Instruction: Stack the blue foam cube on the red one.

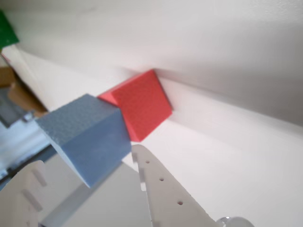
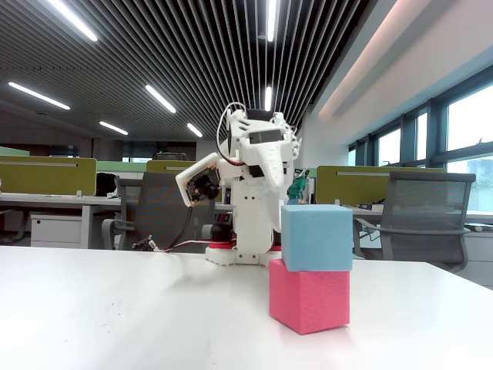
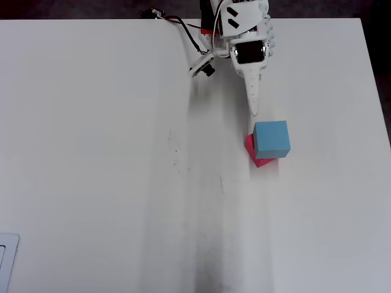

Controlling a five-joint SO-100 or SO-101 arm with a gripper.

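Blue foam cube [image 2: 316, 237] atop red one [image 2: 309, 296]; gripper [image 3: 255, 110] seemingly clear.

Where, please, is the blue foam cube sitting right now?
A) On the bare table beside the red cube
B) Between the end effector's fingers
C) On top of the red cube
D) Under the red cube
C: in the fixed view the blue foam cube rests on the red one, clear of the end effector.
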